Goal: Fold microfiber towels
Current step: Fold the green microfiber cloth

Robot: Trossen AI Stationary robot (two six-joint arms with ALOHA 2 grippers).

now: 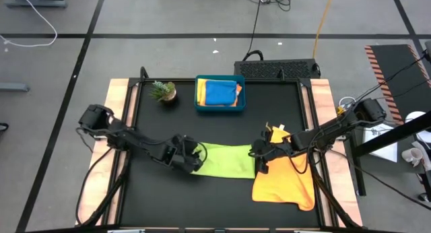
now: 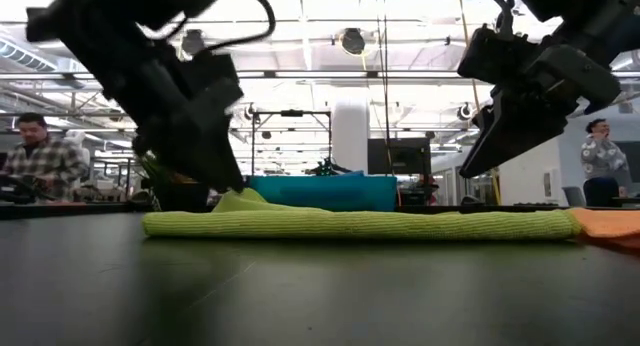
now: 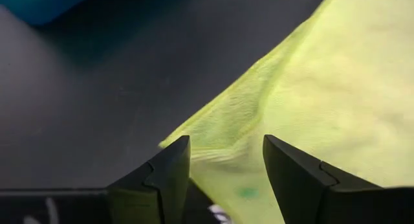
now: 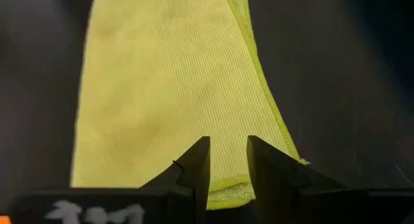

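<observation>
Both arms are matte black, jointed, with black cables looping along the links. Left end effector (image 3: 223,179): two dark wedge-shaped fingers tapering to flat tips, stepped notch on each outer edge. Right end effector (image 4: 226,169): same pointed black fingers, white printed marking on the housing below.

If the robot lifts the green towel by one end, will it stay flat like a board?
Probably not. The green towel lies folded in soft layers with a corner puckered up, so it would likely droop and unfold. It looks thin and light. Its ribbed weave probably grips instead of slipping.
</observation>
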